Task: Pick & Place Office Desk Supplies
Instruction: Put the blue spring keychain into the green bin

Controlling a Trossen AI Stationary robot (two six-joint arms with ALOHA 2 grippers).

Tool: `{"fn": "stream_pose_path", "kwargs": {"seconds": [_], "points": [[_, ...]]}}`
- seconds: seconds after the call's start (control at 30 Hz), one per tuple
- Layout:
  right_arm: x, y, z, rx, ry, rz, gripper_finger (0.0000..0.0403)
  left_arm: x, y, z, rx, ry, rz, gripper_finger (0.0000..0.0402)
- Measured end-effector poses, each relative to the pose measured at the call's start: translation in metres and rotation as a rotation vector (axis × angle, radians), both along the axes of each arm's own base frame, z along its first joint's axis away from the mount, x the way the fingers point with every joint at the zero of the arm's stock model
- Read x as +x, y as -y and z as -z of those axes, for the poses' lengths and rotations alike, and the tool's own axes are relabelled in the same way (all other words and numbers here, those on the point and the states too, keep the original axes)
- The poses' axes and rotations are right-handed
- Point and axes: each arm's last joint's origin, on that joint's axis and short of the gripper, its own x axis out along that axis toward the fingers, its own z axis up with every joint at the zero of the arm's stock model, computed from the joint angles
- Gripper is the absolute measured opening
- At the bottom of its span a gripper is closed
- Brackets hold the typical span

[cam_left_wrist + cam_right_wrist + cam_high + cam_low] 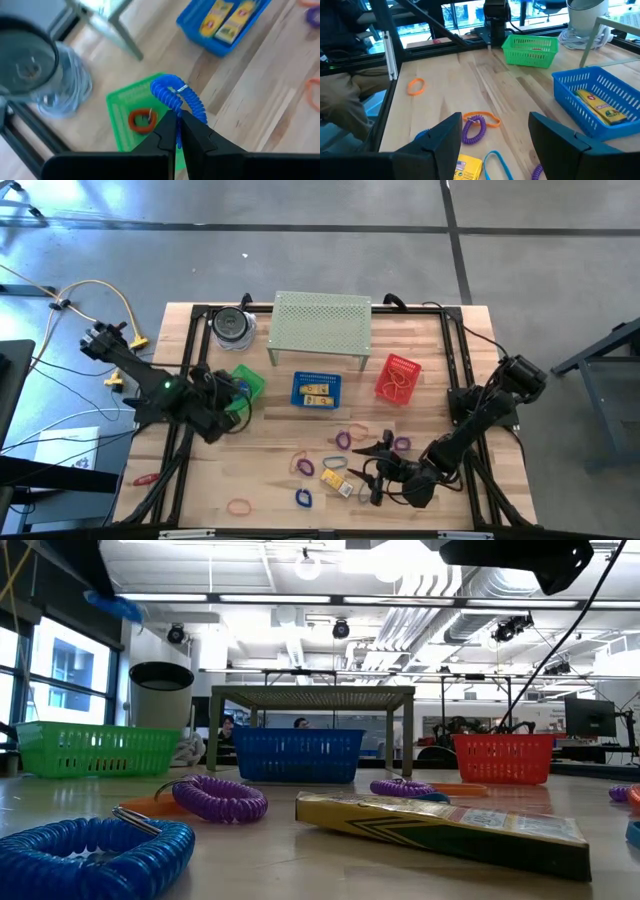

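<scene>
My left gripper (177,116) hangs over the green basket (125,105) near the table's left side (250,380) and is shut on a blue coil loop (175,92). An orange loop (141,120) lies in that basket. My right gripper (495,117) is open, held well above the near right of the table (372,465), and touches nothing. Ahead of it lie a purple coil loop (474,129), an orange band (482,119), a blue band (495,162) and a yellow block (467,169). More loops (302,465) lie loose on the near table. My left gripper pinches the blue coil loop between its two fingers at the loop's lower part (192,107), coming from above. The loop is lifted clear over the green basket, and its coils with a small metal ring (181,89) stick out past the fingertips.
A blue basket (316,389) holds yellow blocks, and a red basket (397,377) holds orange bands. A green perforated shelf (322,320) and a round container (233,325) stand at the far edge. An orange band (240,505) lies near the front edge.
</scene>
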Motion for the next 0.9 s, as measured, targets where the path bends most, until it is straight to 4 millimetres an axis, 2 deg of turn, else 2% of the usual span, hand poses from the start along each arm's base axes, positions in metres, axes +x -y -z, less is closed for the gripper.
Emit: {"fn": "stream_pose_path", "kwargs": {"seconds": [0.17,0.23,0.37,0.57,0.9], "points": [[0.000,-0.001,0.000,0.023,0.003,-0.005,0.0219,-0.013,-0.017,0.024,-0.059,-0.014,-0.117,0.0006],[-0.002,-0.002,0.000,0.037,0.006,-0.006,0.0219,-0.016,-0.020,0.037,-0.099,-0.021,-0.182,0.0006],[-0.005,-0.006,0.000,0.038,0.005,-0.020,0.0219,-0.019,-0.022,0.057,-0.097,-0.085,-0.199,0.0006],[-0.003,-0.003,0.000,0.029,0.005,-0.011,0.0219,-0.017,-0.028,0.086,-0.100,-0.084,-0.259,0.0005],[0.000,0.000,0.000,0.037,0.001,-0.005,0.0219,-0.013,-0.040,0.115,-0.138,-0.093,-0.344,0.0011]]}}
